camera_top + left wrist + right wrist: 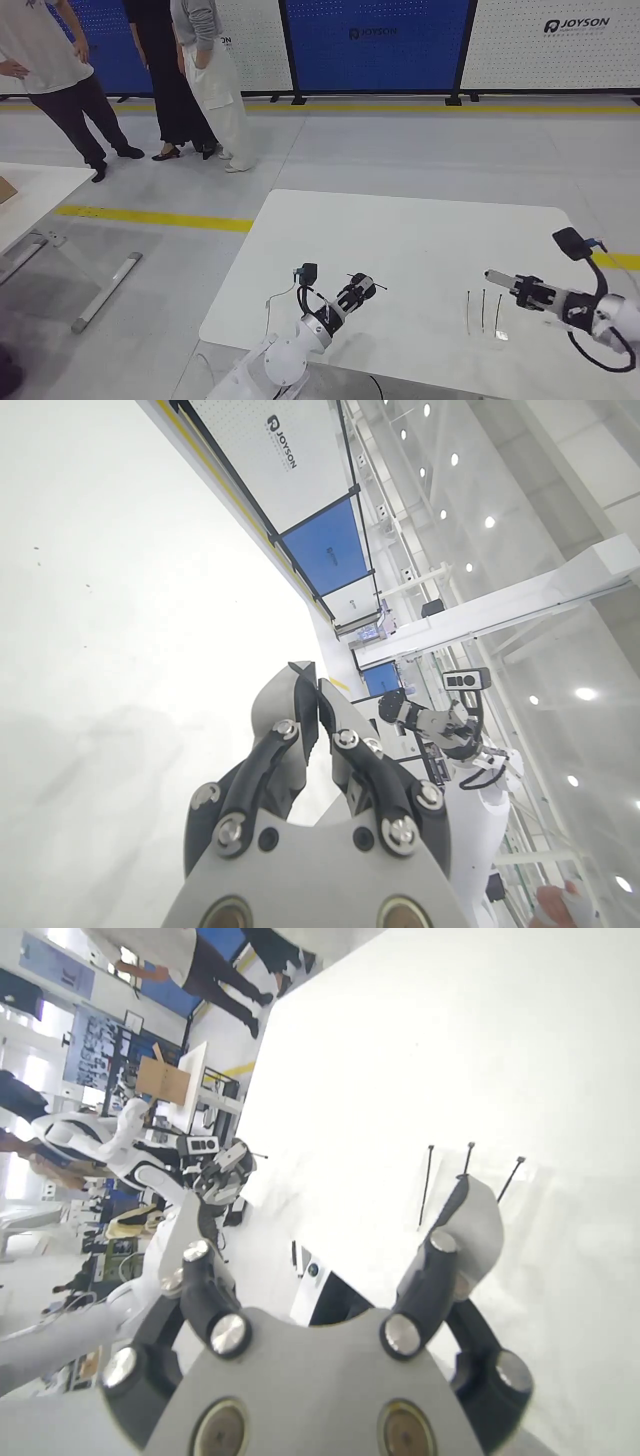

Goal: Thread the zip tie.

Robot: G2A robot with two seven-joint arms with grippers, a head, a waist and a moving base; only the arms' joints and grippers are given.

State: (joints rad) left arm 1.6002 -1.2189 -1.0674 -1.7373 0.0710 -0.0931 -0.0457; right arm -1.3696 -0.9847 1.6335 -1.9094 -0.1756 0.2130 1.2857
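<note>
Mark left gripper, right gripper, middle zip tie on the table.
left gripper (315, 680): left wrist view, between fingertips shut on held zip tie (380, 287).
right gripper (327, 1188): right wrist view, gap midway between open fingertips.
middle zip tie (468, 1159): right wrist view, strap just below its head.

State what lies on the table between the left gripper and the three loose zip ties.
Nothing: in the top view the white table is bare between the left gripper and the zip ties.

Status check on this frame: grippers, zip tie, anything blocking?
Left gripper fingers shut on one zip tie. Right gripper open, holding nothing, beside three loose zip ties lying on the table. Not yet threaded. Nothing between the grippers.
</note>
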